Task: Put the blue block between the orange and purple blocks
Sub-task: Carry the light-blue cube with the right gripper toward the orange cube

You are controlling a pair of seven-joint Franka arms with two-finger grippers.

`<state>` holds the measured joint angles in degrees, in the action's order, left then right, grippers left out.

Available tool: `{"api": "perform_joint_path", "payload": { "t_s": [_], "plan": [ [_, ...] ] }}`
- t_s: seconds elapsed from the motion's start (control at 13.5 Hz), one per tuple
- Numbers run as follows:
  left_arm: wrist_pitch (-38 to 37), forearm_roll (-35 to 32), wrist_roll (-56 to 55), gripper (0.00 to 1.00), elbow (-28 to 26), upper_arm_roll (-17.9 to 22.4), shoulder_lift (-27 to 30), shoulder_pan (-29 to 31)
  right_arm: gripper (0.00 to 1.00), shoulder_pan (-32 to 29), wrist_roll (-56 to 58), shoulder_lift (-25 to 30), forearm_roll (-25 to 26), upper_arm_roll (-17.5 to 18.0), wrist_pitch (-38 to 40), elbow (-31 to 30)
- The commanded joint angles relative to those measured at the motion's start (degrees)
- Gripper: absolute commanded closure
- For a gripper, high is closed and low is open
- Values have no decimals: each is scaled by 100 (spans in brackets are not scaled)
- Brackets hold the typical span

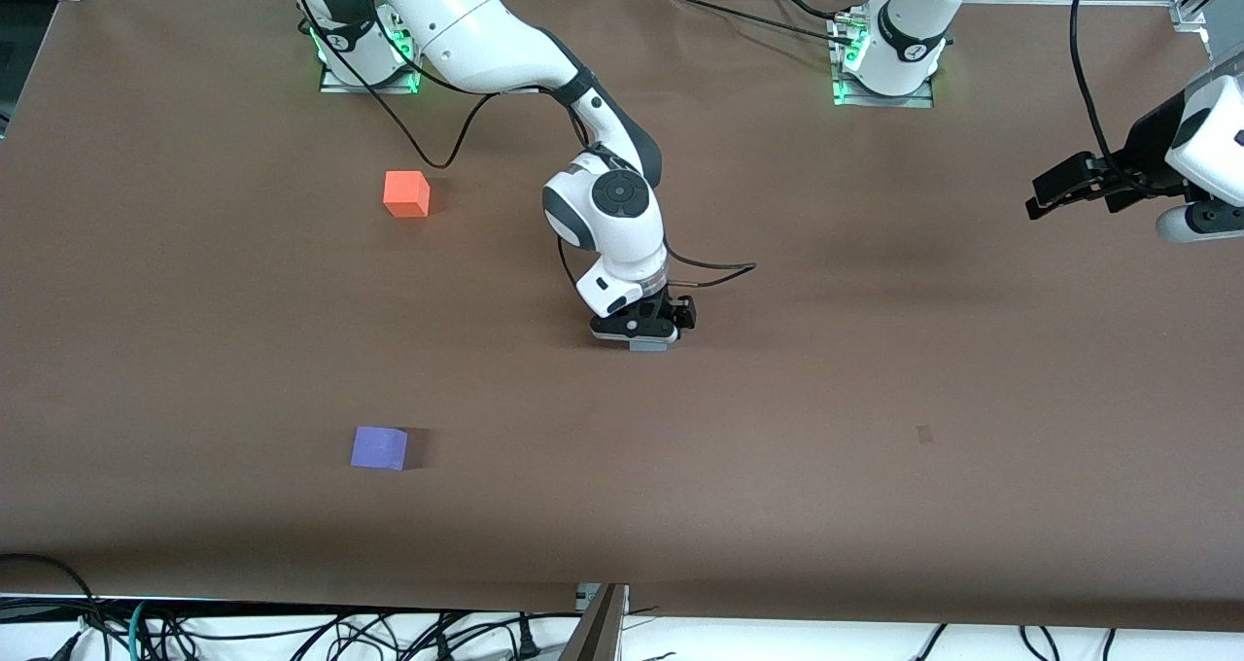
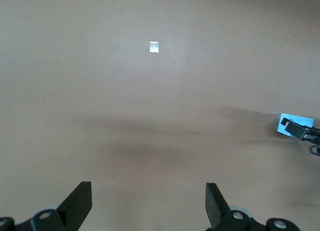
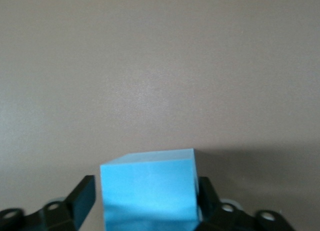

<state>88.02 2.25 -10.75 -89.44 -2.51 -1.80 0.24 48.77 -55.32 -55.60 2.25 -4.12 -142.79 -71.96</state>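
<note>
The blue block (image 3: 147,188) sits on the brown table near its middle, between the fingers of my right gripper (image 3: 147,191). The fingers stand on either side of it, and a thin gap shows on one side. In the front view the right gripper (image 1: 643,334) is low over the block (image 1: 648,346), which is mostly hidden under it. The orange block (image 1: 406,194) lies toward the right arm's base. The purple block (image 1: 379,447) lies nearer the front camera, roughly in line with the orange one. My left gripper (image 1: 1042,199) is open and empty, waiting in the air at the left arm's end of the table.
A black cable (image 1: 709,274) trails from the right wrist over the table. A small pale mark (image 1: 924,434) is on the table toward the left arm's end; it also shows in the left wrist view (image 2: 154,47). The blue block shows far off in that view (image 2: 295,124).
</note>
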Motion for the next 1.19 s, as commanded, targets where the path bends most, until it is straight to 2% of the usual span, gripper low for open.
{"api": "perform_joint_path", "payload": {
  "t_s": [0.0,0.07,0.15,0.37,0.44,0.52,0.74,0.81,0.96,1.11],
  "plan": [
    [-126,-366,90,0,-3,-171,84,64,83,36,100,-30,136,-80,75,138],
    [-318,-383,99,0,-3,-180,92,64,96,1,292,-12,144,-80,84,94],
    [-372,-427,160,0,-3,-197,93,72,99,-60,468,23,136,-89,206,50],
    [-583,-182,275,0,-12,-224,93,204,99,-551,1503,846,48,-80,1556,-169],
    [-584,-182,284,0,-12,-224,66,213,99,-762,1820,1180,39,-80,1770,-431],
    [-593,-182,292,0,6,-215,31,213,98,-1042,2258,1592,22,-80,1728,-973],
    [-619,-182,275,0,216,-224,-83,169,98,-1939,4138,2849,-671,-107,1194,-2932],
    [-628,-182,275,0,225,-224,-92,169,97,-2194,4430,3210,-690,-107,896,-3626],
    [-628,-182,284,0,243,-224,-101,187,97,-2363,4626,3677,-690,-229,150,-4831],
    [-628,-173,284,0,252,-206,-118,196,96,-2363,4924,3863,-699,-510,-650,-5677]
  ]
}}
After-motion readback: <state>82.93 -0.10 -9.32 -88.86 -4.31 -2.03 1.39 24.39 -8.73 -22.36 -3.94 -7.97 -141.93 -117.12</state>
